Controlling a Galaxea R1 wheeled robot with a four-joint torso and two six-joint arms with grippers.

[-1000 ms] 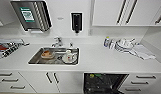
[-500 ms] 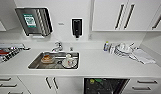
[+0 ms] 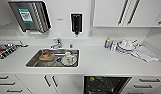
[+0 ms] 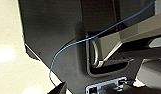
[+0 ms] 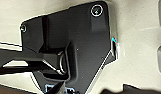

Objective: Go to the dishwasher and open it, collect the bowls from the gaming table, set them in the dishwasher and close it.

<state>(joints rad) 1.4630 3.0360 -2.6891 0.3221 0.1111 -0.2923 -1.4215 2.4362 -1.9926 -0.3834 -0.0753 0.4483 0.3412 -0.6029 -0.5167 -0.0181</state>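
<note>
Grippers give you no readable finger state from either wrist camera. Your dishwasher (image 3: 106, 85), a dark opening under the white countertop (image 3: 101, 61), stands open, something lime-green inside. Left of it, the steel sink (image 3: 33, 63) holds dishes; stacked white plates (image 3: 126, 46) sit far right.

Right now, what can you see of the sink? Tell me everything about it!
The sink is a rectangular basin of shiny grey metal, set into the white countertop below a metal tap. It isn't empty: a brownish bowl-like dish lies in it, and beside that a white cup stands on a white plate. I can't tell whether there is water in it.
</note>
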